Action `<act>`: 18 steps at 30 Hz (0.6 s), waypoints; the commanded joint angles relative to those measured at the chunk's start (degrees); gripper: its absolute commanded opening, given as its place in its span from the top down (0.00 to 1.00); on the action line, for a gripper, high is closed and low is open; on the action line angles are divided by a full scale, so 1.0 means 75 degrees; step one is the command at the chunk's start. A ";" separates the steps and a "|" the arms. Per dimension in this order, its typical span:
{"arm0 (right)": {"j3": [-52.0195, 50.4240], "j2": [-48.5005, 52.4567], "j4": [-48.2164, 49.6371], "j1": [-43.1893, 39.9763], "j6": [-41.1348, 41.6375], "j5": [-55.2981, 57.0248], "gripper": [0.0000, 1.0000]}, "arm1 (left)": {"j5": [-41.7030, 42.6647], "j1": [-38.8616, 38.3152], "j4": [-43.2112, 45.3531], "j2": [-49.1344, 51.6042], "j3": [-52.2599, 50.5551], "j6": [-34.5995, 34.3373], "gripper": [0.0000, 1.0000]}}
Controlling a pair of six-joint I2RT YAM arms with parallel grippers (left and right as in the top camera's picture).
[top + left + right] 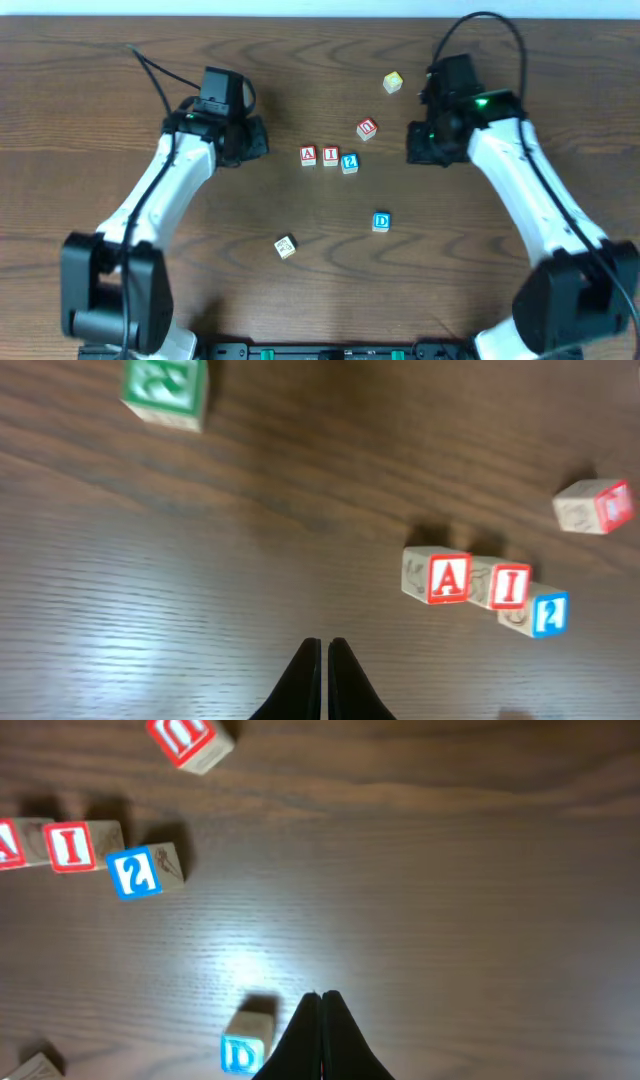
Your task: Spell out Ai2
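The A cube (308, 155), the I cube (330, 156) and the 2 cube (349, 163) lie in a row at the table's middle; the 2 sits slightly lower and turned. They also show in the left wrist view as A (448, 577), I (510, 585), 2 (549, 614), and in the right wrist view as I (72, 847) and 2 (136, 873), with A cut by the left edge. My left gripper (324, 645) is shut and empty, left of the row (250, 140). My right gripper (322, 997) is shut and empty, right of the row (420, 143).
A red-marked cube with a rounder character (367, 128) lies up-right of the row. A blue D cube (381, 221) lies below it. A green-marked cube (393, 82) sits further back. Another cube (285, 246) lies toward the front.
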 commanded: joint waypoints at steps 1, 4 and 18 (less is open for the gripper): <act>0.0012 0.0382 0.0335 0.0122 0.0009 -0.0475 0.99 | 0.0224 -0.0291 0.0224 0.0504 0.0143 -0.0204 0.94; 0.0015 0.0822 0.0545 0.0154 0.0000 -0.1128 0.99 | 0.0227 -0.0554 0.0318 0.0813 0.0268 -0.0221 0.94; 0.0012 0.1620 0.1582 0.1204 0.0714 -0.1448 0.99 | 0.0478 -0.0440 0.0280 0.1192 0.0303 0.0189 0.94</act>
